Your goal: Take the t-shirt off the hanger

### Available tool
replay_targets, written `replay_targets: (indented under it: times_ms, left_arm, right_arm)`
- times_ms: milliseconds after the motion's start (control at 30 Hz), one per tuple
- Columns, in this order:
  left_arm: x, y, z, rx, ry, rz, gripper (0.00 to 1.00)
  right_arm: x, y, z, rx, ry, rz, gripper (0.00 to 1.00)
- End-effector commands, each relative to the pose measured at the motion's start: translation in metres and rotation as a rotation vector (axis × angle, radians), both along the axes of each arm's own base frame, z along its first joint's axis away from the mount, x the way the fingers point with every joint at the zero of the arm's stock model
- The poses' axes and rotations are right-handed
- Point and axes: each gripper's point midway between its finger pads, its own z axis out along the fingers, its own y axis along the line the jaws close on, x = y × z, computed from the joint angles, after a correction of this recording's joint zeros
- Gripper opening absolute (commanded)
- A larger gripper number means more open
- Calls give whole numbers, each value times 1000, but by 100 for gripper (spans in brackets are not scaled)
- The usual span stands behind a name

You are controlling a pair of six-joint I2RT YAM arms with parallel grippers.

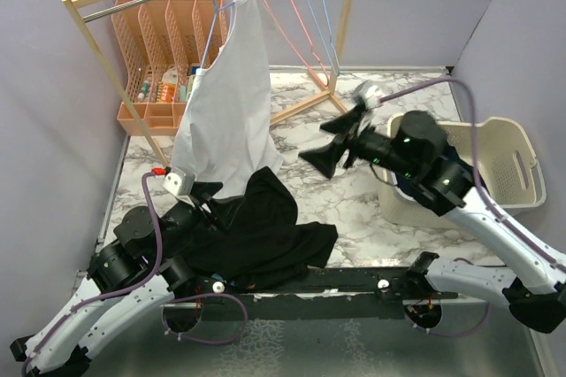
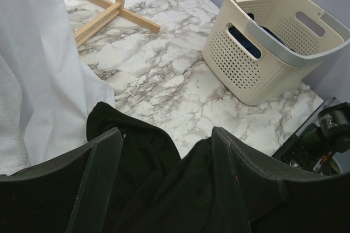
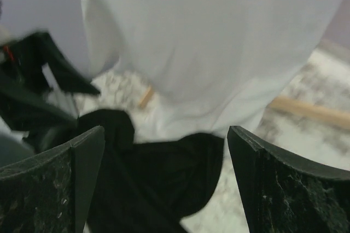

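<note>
Overhead and wrist views of the marble counter (image 1: pixel 358 209). A wooden rack (image 1: pixel 93 36) with a metal rail stands along the far edge, and the white t-shirt (image 1: pixel 228 103) hangs from the rail on a blue hanger (image 1: pixel 212 5), above the left half of the counter. Its body hangs down towards the near edge, and its hem meets a black garment (image 1: pixel 265 235) that lies crumpled at the near edge, left of centre. A pink hanger (image 1: pixel 292 14) and another blue one, both bare, hang further right on the same rail. An orange slotted organizer (image 1: pixel 164 41) sits in the far left corner behind the shirt. A cream laundry basket (image 1: pixel 513 134) stands at the right edge, with dark cloth visible through its handle slot in the left wrist view. The left gripper (image 2: pixel 167 189) is well above the counter at the near left, just beside the shirt's hem. Its jaws are spread wide over the black garment and clasp nothing. The right gripper (image 1: pixel 311 157) is held above the middle of the counter, pointing left at the shirt's lower part but apart from it. Its fingers (image 3: pixel 82 184) are likewise parted and empty, and the right wrist view frames white cloth above and black cloth below between them.
</note>
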Motion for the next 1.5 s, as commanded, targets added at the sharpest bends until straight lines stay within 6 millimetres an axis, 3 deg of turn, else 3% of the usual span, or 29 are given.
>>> replay_targets:
  times_ms: [0, 100, 233, 500, 767, 900, 1100, 1167, 1267, 1333, 1467]
  left_arm:
    - [5, 3, 3, -9, -1, 32, 69]
    - [5, 5, 3, -12, 1, 42, 68]
    - [6, 10, 6, -23, -4, 67, 68]
    - [4, 39, 19, -111, -41, 174, 67]
    - [3, 48, 22, -137, -51, 205, 67]
    - [3, 47, 22, -135, -49, 207, 67]
    - [4, 47, 21, -131, -46, 209, 67]
    - [4, 47, 21, -131, -47, 211, 67]
    - [4, 47, 21, -131, -44, 211, 67]
    - [4, 47, 21, -131, -45, 211, 67]
    - [5, 47, 20, -128, -41, 210, 67]
  right_arm:
    - [-55, 32, -156, -226, 363, 188, 96]
    - [-82, 47, -223, -375, 415, 175, 100]
    - [-103, 64, -270, -498, 394, 189, 100]
    - [-96, 98, -280, -510, 278, 247, 100]
    - [-97, 123, -325, -654, 303, 343, 100]
    - [-115, 130, -346, -711, 329, 401, 100]
    - [-137, 122, -379, -812, 410, 476, 98]
    - [-139, 117, -393, -856, 449, 471, 86]
    - [-140, 111, -407, -891, 491, 439, 49]
    - [-140, 108, -413, -900, 511, 423, 30]
    - [-130, 102, -407, -882, 522, 320, 5]
